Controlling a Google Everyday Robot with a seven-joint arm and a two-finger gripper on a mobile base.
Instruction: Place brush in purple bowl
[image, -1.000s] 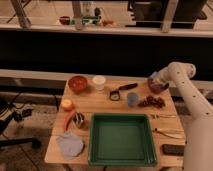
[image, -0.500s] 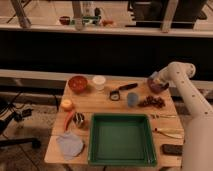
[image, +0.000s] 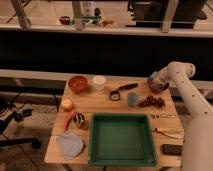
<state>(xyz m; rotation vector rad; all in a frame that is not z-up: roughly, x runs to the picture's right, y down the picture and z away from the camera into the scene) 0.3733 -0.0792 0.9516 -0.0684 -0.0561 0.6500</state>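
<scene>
Arm (image: 192, 102), white and thick-tubed, rising along the right edge of the wooden table (image: 97, 102), bent at a rounded elbow near the far right corner and reaching leftward over that corner. Gripper (image: 154, 79) at the end of it, hanging just above the small round dark-purple bowl (image: 159, 87), which sits near the far right corner. Small light-blue pad-like brush (image: 154, 78) right at the gripper's tip, over the left rim of the purple bowl; cannot tell whether pinched or already loose.

Elsewhere on the tabletop: red-orange round bowl (image: 78, 83) near the far left corner, with a white paper cup (image: 99, 82) just beside it on the right. Black long-handled tool with a round head (image: 121, 91) lying at an angle near the middle of the far edge. Small blue cup (image: 132, 99) just right of that tool's head, and a cluster of dark red grapes (image: 152, 102) between the cup and the right edge, near the purple bowl. Large green rectangular plastic tray (image: 123, 158) filling the middle of the near edge. Crumpled grey-blue cloth (image: 69, 144) at the near left corner. Orange-yellow round fruit (image: 66, 104) by the left edge.
</scene>
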